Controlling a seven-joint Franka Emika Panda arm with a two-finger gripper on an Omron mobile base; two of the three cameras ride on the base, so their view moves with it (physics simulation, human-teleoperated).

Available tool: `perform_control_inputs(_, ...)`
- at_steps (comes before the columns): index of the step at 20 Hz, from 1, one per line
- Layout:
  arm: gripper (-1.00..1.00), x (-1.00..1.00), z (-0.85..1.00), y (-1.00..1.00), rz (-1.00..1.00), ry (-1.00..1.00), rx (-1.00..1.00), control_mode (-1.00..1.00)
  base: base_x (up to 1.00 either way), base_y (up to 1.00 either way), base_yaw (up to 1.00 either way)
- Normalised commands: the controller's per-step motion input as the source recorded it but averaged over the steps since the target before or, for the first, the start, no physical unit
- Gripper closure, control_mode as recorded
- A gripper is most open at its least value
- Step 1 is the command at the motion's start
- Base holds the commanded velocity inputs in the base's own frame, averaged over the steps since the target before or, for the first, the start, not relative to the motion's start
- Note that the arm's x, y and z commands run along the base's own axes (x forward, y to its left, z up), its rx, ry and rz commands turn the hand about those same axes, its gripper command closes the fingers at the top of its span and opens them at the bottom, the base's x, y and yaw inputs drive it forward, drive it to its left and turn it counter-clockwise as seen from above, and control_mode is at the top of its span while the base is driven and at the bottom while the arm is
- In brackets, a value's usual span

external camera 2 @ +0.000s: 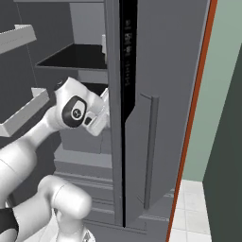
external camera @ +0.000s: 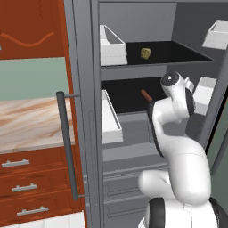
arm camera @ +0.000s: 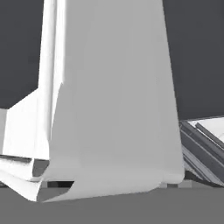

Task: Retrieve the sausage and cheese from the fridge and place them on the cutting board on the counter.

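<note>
Fridge (external camera: 133, 147): stood open w/ left door swung wide, right door only partly open; dark shelves exposed, white door bins (external camera: 111, 46) on either side.
Counter (external camera: 26, 120): showed to the left of the fridge, past the long bar handle (external camera: 67, 142); cutting board wasn't in shot, so the drop-off spot couldn't be judged.
Arm (external camera: 178, 147): rose in front of the lower drawers, wrist up at mid-shelf height, reaching toward the fridge's right side.
Gripper (external camera 2: 97, 124): hard to make out; jaws read as wide apart, nothing seen held. Hand cam was blocked by a white panel close up, prob. a door bin.
Cheese (external camera: 145, 53): sat on the upper shelf, toward the back, untouched.
Sausage (external camera: 146, 95): lay on the shelf below, just left of the wrist, untouched.
Progress: opening the fridge was still under way; both items were yet to be picked, carried, placed. Early stage, by judgement.
Edges/room: shelf fronts and bins hemmed the reach in; right door and its bins sat near the hand, so little side room there. Open gap lay btwn the two shelves, toward the sausage.
</note>
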Motion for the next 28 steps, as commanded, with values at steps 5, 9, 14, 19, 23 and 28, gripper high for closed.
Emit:
perform_control_inputs(5,-1.0,-0.3,-0.1,-0.44,-0.28,0.0,0.0,-1.0,0.0,0.0,0.0)
perform_control_inputs(9,-1.0,-0.46,-0.11,-0.5,-0.27,0.0,0.0,-1.0,0.0,0.0,0.0)
perform_control_inputs(14,-1.0,-0.42,-0.08,-0.61,-0.25,0.0,0.0,-1.0,0.0,0.0,0.0)
perform_control_inputs(19,-1.0,-0.33,-0.05,-0.64,-0.25,0.0,0.0,-1.0,0.0,0.0,0.0)
perform_control_inputs(23,-1.0,-0.19,0.0,-0.49,-0.23,0.0,-0.01,-1.0,0.0,0.0,0.0)
perform_control_inputs(28,-1.0,-0.08,0.0,-0.12,-0.1,-0.02,-0.01,-1.0,0.0,0.0,0.0)
